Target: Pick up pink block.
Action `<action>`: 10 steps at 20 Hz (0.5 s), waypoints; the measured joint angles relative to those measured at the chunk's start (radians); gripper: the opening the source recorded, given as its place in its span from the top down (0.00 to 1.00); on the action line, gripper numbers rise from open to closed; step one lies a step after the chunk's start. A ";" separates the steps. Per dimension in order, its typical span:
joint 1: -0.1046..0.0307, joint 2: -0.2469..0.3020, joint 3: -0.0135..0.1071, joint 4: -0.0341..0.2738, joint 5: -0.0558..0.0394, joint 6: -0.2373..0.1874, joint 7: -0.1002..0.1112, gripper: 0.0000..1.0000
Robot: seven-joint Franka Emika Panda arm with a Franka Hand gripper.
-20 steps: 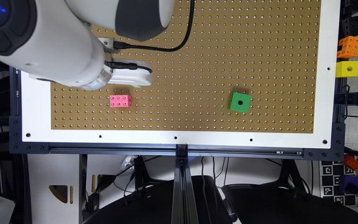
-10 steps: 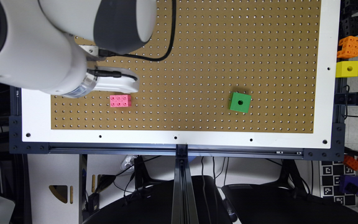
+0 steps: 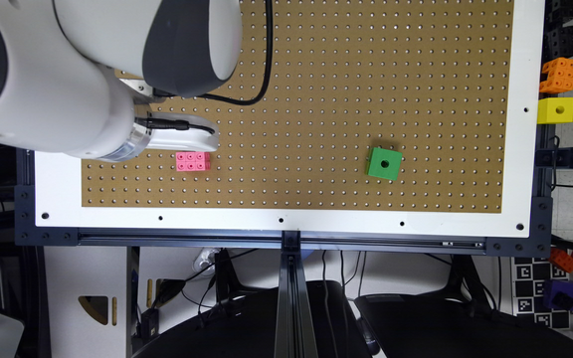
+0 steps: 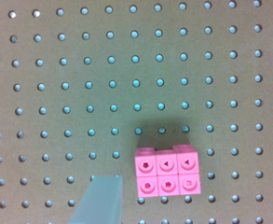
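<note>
Gripper point(image 4: 189, 198) stands wide open, one pale fingertip point(image 4: 98, 200) beside the pink block point(image 4: 167, 173), the other at the frame edge; nothing is held. No legible writing on any item. The pink block point(image 3: 193, 161) is bright pink, with a 2x3 grid of round recesses, lying flat on the pegboard point(image 3: 316, 74). The green cube point(image 3: 384, 163) sits at the block's 3 o'clock in the exterior view, well apart.

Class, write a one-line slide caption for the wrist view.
Pink block lying on the pegboard, between the open hand's fingers.
</note>
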 joint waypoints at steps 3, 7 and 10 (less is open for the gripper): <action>0.000 0.037 0.000 0.006 0.0000 0.027 0.000 0.00; 0.000 0.052 0.000 0.012 0.0000 0.029 0.000 0.00; 0.000 0.075 0.000 0.012 0.0000 0.046 0.000 0.00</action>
